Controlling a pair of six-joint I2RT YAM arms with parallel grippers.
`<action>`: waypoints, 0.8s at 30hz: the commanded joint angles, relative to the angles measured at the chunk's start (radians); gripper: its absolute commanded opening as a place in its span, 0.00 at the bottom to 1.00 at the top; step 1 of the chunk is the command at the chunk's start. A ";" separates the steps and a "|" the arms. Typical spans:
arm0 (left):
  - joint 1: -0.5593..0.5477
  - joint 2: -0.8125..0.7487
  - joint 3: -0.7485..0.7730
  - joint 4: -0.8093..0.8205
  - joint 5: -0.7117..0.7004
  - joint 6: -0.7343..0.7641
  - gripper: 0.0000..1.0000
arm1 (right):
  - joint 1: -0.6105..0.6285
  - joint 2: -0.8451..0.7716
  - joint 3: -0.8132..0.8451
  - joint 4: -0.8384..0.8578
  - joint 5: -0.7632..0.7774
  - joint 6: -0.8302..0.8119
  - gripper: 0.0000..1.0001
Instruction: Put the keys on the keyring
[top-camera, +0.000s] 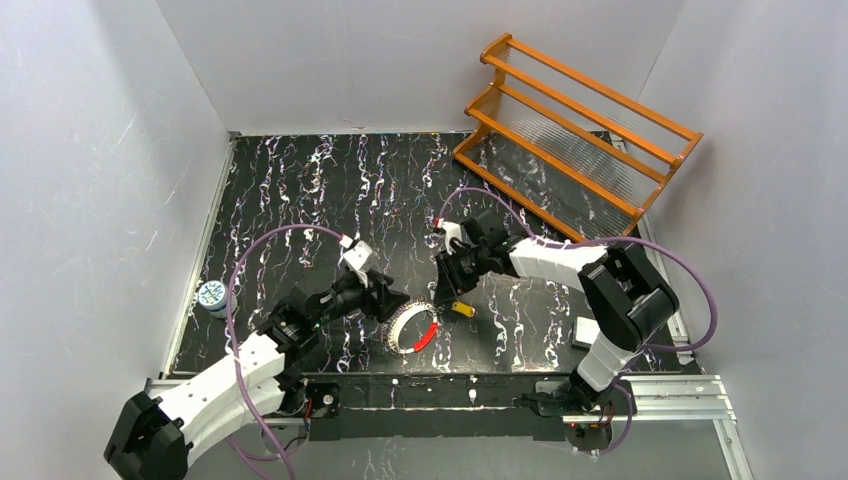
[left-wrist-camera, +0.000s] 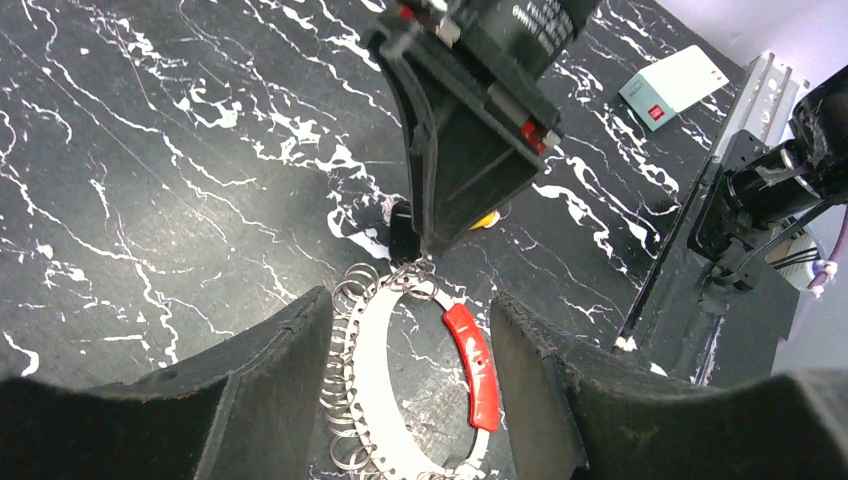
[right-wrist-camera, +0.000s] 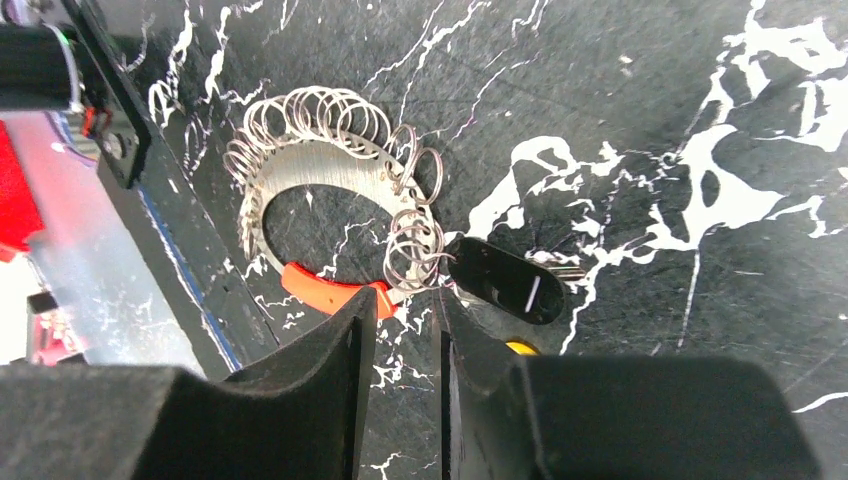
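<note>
Threading is what's being set up here, by the look of it, and neither key is seen on a ring yet. The keyring (right-wrist-camera: 310, 180) is laid flat on the table (top-camera: 300, 180): a silver crescent hung with lots of little split rings (right-wrist-camera: 330, 112), plus a red section (left-wrist-camera: 472, 365).

The left gripper (left-wrist-camera: 410, 305) is spread wide and held well above the table, to one side of the keyring. A gap is seen beneath the jaws, so it probably isn't clamped.

The right gripper (right-wrist-camera: 405, 300) is poised at the keyring's edge opposite the left one. Its jaws are narrowed to a slit and nothing is visibly pinched.

The dark-headed key (right-wrist-camera: 505, 280) is laid right beside the keyring's end rings; contact can't be told. The brass key's head is in plain view, just past the dark one.

Next, one small ring needs to be pried open and a key's hole fed on, with the keyring pinned down.
</note>
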 joint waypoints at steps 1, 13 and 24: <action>-0.004 -0.025 -0.018 0.039 -0.001 -0.018 0.56 | 0.065 -0.006 0.047 -0.055 0.087 -0.057 0.35; -0.004 -0.002 -0.029 0.007 -0.089 -0.162 0.55 | 0.142 0.050 0.131 -0.108 0.280 -0.112 0.42; -0.005 0.000 -0.016 -0.075 -0.157 -0.196 0.54 | 0.142 0.071 0.194 -0.112 0.270 -0.128 0.42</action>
